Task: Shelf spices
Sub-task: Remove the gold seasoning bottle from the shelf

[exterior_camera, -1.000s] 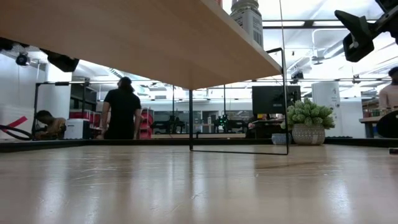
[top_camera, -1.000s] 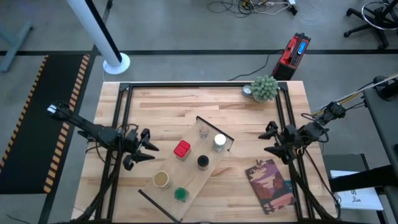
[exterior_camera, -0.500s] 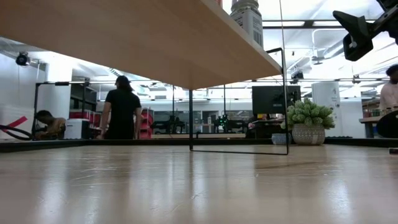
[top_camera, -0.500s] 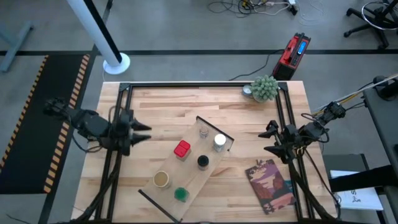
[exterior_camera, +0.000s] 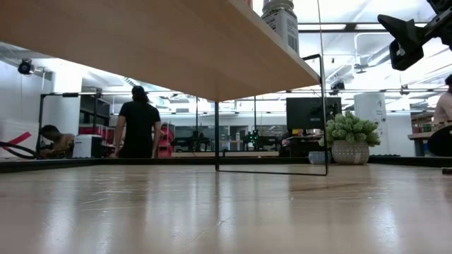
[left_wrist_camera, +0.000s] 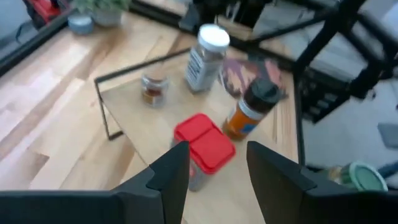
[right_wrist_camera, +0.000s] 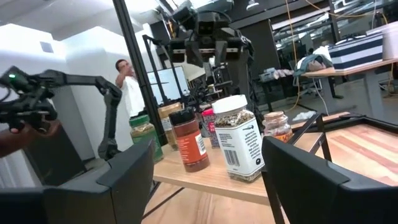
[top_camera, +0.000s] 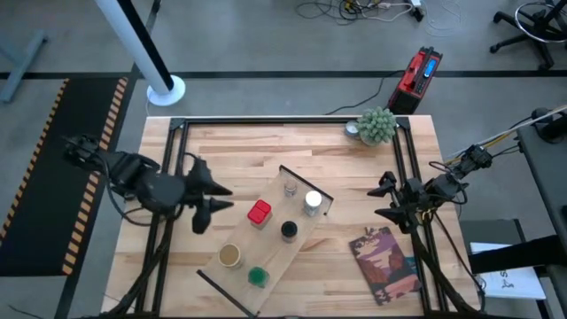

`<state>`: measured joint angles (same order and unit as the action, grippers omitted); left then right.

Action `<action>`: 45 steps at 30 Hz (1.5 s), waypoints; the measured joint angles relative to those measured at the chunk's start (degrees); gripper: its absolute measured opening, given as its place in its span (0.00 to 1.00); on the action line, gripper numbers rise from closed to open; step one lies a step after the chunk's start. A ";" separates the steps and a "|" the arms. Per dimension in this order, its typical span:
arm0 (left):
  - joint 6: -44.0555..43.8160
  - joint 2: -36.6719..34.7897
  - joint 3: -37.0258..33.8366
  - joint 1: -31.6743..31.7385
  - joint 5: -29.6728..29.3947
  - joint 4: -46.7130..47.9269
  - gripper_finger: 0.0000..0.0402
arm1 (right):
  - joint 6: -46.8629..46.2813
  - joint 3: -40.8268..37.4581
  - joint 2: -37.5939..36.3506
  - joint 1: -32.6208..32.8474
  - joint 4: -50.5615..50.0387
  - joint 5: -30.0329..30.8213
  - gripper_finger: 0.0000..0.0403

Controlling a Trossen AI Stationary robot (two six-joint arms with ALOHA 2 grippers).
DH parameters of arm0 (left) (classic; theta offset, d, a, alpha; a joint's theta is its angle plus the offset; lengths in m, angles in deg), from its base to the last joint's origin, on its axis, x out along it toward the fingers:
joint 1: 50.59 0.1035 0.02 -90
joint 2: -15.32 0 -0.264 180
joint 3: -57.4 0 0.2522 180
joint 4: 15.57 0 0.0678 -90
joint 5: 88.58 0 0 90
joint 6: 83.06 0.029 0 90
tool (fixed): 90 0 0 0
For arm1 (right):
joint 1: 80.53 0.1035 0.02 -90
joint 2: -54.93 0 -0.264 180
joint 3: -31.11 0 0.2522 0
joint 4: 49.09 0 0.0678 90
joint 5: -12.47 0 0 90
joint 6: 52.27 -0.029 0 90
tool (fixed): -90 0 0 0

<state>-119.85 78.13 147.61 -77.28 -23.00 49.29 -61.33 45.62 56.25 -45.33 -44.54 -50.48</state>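
The shelf (top_camera: 266,237) is a pale plywood board lying diagonally mid-table, raised on thin black rails. Six spice jars stand on it: red (top_camera: 259,213), clear glass (top_camera: 289,187), white-topped (top_camera: 313,202), black-topped (top_camera: 289,230), tan-topped (top_camera: 230,255) and green-topped (top_camera: 258,276). My left gripper (top_camera: 223,198) hovers open just left of the red jar (left_wrist_camera: 204,142), touching nothing. My right gripper (top_camera: 381,198) hangs open right of the shelf, facing the white-topped jar (right_wrist_camera: 239,137); it also shows in the low view (exterior_camera: 409,35).
A fuzzy green potted plant (top_camera: 376,126) stands at the far right corner. A reddish-brown book (top_camera: 385,261) lies near the right edge. Black frame rails (top_camera: 173,168) run along the table's sides. People move in the room behind (exterior_camera: 138,127).
My left gripper first drew back toward the table's left and far side, then swung right again toward the shelf, ending close to the red jar, still open. The right arm and the jars have stayed put.
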 joint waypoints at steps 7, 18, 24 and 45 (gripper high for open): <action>-0.19 11.55 17.78 -0.09 9.10 15.20 0.39 | 1.15 0.00 0.00 0.00 -0.03 0.00 0.71; -2.84 24.87 34.14 -2.94 22.75 33.84 0.49 | 1.15 0.00 0.00 0.01 0.00 0.02 0.71; -3.09 28.67 36.34 -4.96 29.81 36.44 0.55 | 1.15 0.02 0.00 0.00 0.00 0.02 0.71; -6.71 28.94 36.79 -3.85 23.53 38.92 0.48 | 0.08 0.00 0.00 0.01 -0.10 0.03 0.70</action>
<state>-126.56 107.07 184.40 -81.12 0.54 88.21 -61.25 45.62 56.25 -45.32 -44.65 -50.45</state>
